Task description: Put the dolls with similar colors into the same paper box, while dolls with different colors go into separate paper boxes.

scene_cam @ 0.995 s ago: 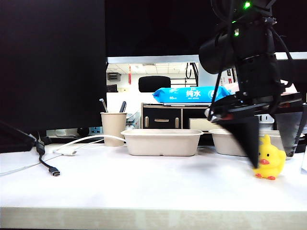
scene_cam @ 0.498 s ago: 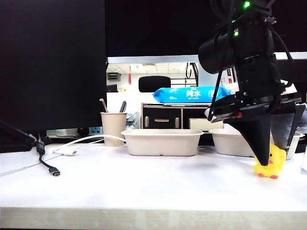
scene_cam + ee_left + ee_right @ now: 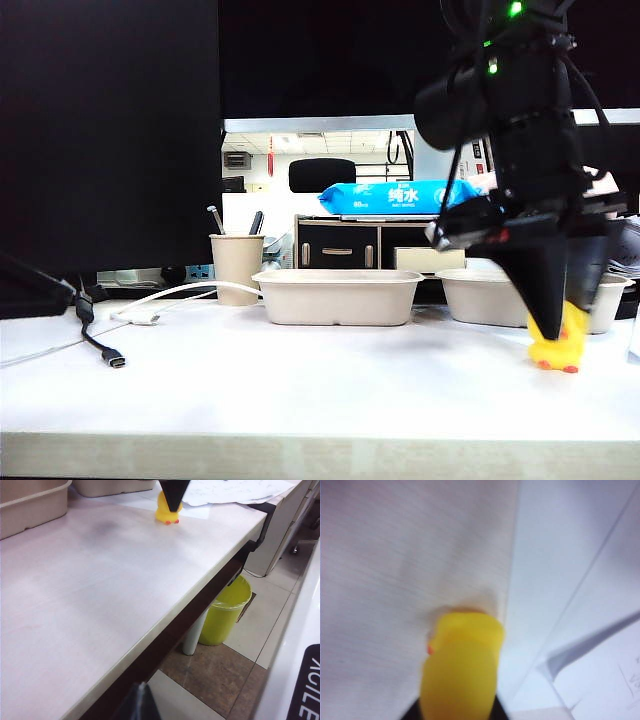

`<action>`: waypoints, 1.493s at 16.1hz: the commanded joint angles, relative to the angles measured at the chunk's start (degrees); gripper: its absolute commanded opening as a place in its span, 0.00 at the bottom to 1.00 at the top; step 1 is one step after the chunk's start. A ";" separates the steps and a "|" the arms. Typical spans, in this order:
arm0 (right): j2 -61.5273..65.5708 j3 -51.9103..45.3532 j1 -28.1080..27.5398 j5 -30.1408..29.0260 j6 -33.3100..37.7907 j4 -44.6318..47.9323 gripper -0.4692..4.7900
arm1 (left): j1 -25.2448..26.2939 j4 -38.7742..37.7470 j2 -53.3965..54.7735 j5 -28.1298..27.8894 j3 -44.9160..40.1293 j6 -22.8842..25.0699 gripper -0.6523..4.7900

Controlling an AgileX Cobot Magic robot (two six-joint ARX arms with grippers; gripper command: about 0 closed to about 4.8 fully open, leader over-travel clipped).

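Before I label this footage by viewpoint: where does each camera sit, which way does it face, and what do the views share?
Exterior view: low at the table's front edge, facing the two paper boxes; the right arm's tool closes around a yellow duck.
Left wrist view: raised off the table edge, looking across it; a dark tip of the left tool shows.
Right wrist view: pointing down at the duck between its fingers.
Shared: the duck shows in all three.

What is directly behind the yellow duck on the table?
A beige paper tray stands behind the duck. The right hand, closing around the duck, covers part of the tray, and its inside cannot be seen.
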 commanded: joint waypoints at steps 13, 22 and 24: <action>-2.23 9.66 0.07 -6.97 0.11 2.10 0.29 | 10.45 0.76 -5.18 0.02 0.04 0.07 0.11; 3.63 22.16 0.07 -15.74 -1.18 13.44 0.34 | 25.51 0.76 -8.17 0.02 0.04 0.07 0.11; 9.38 25.86 0.07 -15.72 -1.18 14.25 0.34 | 28.57 0.74 -9.31 0.02 0.04 0.04 0.11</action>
